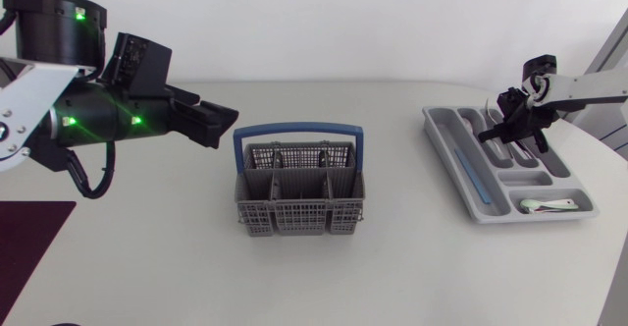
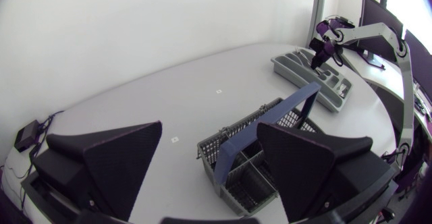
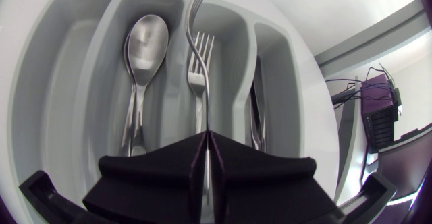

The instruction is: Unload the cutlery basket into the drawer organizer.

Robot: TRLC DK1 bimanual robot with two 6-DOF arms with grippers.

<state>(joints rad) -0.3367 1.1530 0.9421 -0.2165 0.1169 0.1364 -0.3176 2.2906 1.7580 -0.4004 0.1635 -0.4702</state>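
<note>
Nearest our right wrist camera, the right gripper (image 3: pixel 206 143) was clenched on a slim steel utensil (image 3: pixel 189 15), held edge-on above the middle slot of the drawer organizer (image 3: pixel 61 82), presumably so it would land among its own kind; a fork (image 3: pixel 209 48) lay in that slot, spoons (image 3: pixel 143 42) in the one beside; our left gripper (image 1: pixel 218 125) hung released just beside the cutlery basket (image 1: pixel 299 193), well apart from the organizer, likely poised for another pick; we judged the basket nearly emptied, though its mesh hid much.

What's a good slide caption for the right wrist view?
Right tool grips a utensil over the fork lying in the organizer.
</note>
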